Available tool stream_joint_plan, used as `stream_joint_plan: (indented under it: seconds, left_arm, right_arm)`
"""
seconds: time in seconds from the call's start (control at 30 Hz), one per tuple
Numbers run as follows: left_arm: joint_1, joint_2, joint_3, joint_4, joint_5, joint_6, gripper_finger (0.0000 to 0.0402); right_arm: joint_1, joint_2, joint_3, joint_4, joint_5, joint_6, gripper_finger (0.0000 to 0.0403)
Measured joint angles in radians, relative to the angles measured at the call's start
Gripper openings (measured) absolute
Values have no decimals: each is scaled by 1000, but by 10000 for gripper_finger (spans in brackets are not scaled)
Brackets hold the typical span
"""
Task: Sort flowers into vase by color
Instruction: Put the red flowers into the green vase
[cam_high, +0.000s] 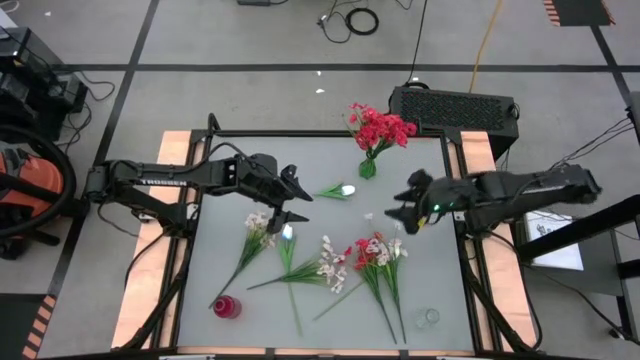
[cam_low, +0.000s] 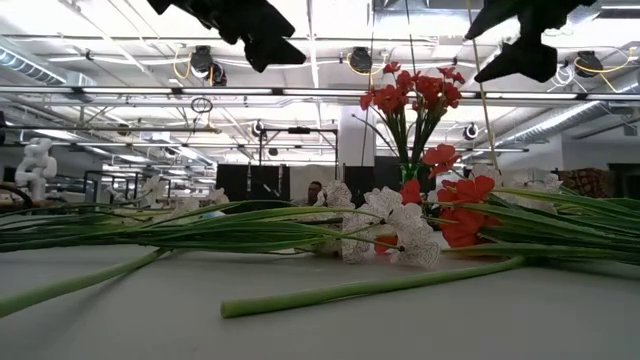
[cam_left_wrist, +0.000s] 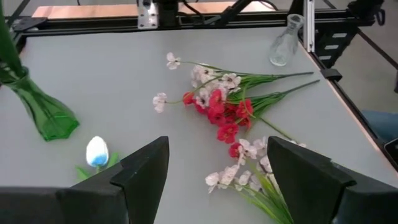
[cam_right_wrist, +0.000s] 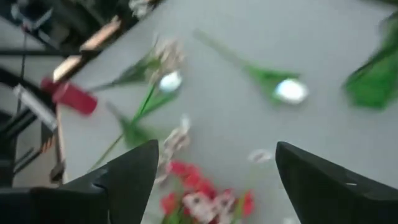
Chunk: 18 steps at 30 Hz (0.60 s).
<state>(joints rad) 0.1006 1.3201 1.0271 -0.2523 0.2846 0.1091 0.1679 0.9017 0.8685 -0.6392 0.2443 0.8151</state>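
A green vase (cam_high: 367, 168) stands at the table's far side and holds red flowers (cam_high: 380, 128). Loose flowers lie flat on the table: a white bud (cam_high: 345, 190) near the vase, a second white bud (cam_high: 287, 232), pale pink-white sprays (cam_high: 258, 222) (cam_high: 330, 262), and red blossoms (cam_high: 365, 252) among green stems. My left gripper (cam_high: 295, 200) hovers open above the table's middle left, with nothing between its fingers (cam_left_wrist: 146, 171). My right gripper (cam_high: 405, 212) hangs open above the table's right part, over the red blossoms' far side, also with nothing in it.
A red vase (cam_high: 226, 307) stands upright near the front left corner. A clear glass vase (cam_high: 431, 317) stands near the front right corner. A black box (cam_high: 455, 105) sits behind the table's far right edge. Bare table shows at the far left.
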Motion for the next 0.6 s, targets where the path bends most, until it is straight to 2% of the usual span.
stream_joint_plan:
  seconds: [0.3, 0.47, 0.6]
  left_arm:
    - [-34, 0, 0, 0, -8, 0, 276]
    - [-48, 0, 0, 1, -9, 1, 276]
    - [-56, 0, 0, 1, -9, 1, 276]
  right_arm:
    - [268, 322, 135, -64, 49, 259, 315]
    - [353, 507, 228, -143, 42, 416, 315]
    - [399, 642, 303, -189, 41, 475, 315]
